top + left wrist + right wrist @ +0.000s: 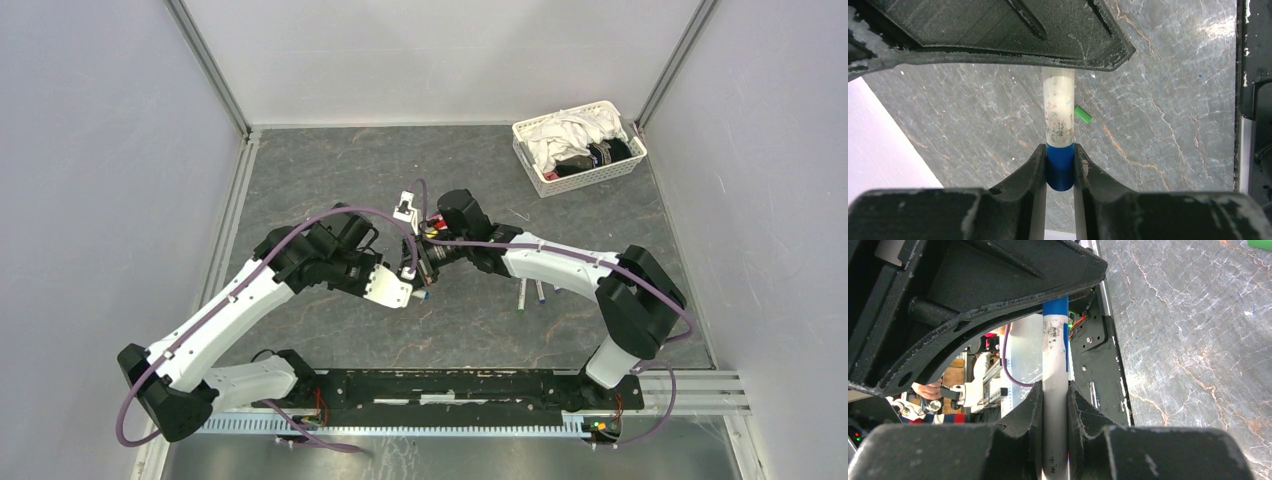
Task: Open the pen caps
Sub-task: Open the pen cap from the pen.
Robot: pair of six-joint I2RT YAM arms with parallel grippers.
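Above the middle of the table (330, 170), apparently raised off it, one pen is held between the two arms. The left gripper (1060, 153) is closed on the blue cap (1059, 172), which is pinched between both fingers just below its seam with the white barrel (1058, 105). The cap is judged to be seated on the pen and not yet pulled off. To the right, the right gripper (1054, 386) is clamped round the barrel partway along its length, with the capped end sticking out past the fingertips.

The pen's long axis is lined up with both sets of fingers, so it is judged to run roughly left to right across the scene. The cap end points toward the left arm and the plain end toward the right arm. In the overhead view the pen is mostly hidden by the grippers.

For the pull, both grips should be kept firm and the grippers drawn apart straight along that axis. A sideways pull may bend the pen or let the barrel slip through the right fingers. A small twist may be needed if the cap sticks.

A loose green cap (1082, 114) lies on the table beneath. Further right, a few pens (521, 296) lie near the right arm. A white basket (590, 177) sits at the far right corner.
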